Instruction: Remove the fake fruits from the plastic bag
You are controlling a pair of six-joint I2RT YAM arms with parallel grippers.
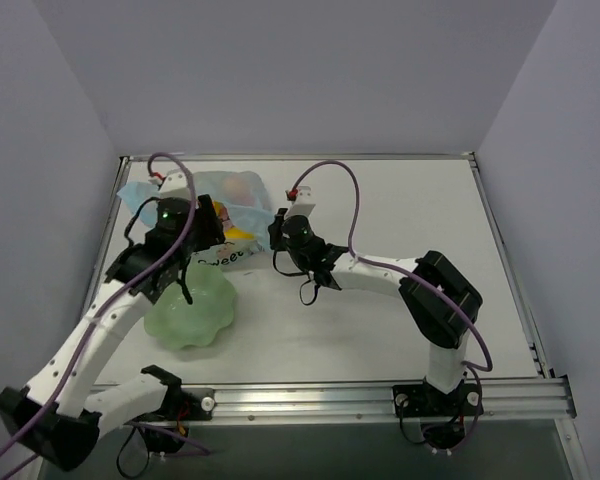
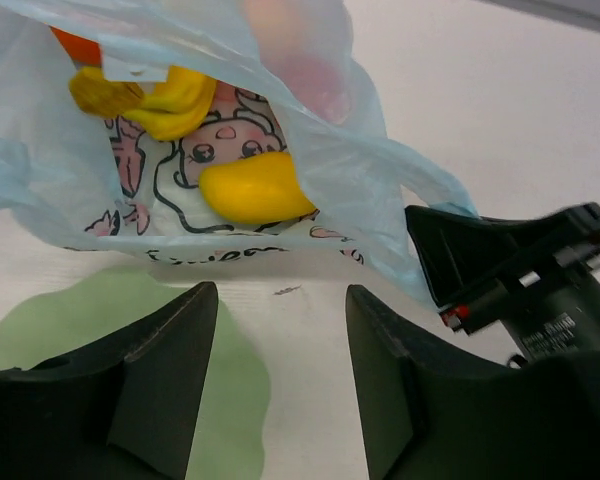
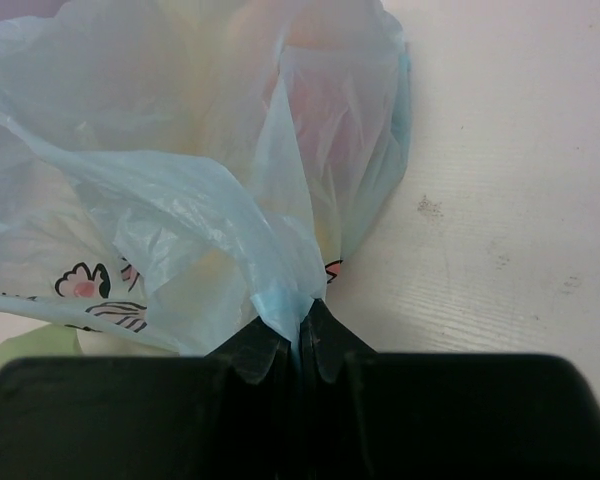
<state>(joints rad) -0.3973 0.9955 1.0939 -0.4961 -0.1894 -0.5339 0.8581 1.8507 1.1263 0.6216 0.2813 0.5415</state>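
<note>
While my right hand (image 3: 300, 345) is clenched on a gathered fold of the thin, crinkly light-blue plastic bag (image 3: 180, 180) near the far-left corner of the white counter (image 1: 400, 200), my left hand (image 2: 280, 300) hangs released just before the bag, over the pale green wavy-edged bowl (image 1: 205, 315). None of the fake fruits (image 1: 238, 190) is out yet: a smooth yellow oval fruit lies nearest my open fingers, the yellow plastic banana bunch and the pink-yellow peach (image 2: 300, 60) deeper in. My worry is the film. I cannot tell whether a layer covers the banana, so closing there may catch plastic and not fruit. If my right pinch is pulled against that, the thin fold could slip or tear, or the whole bag could drag toward the left edge. My two hands are also near each other, so a careless reach might knock them together.
</note>
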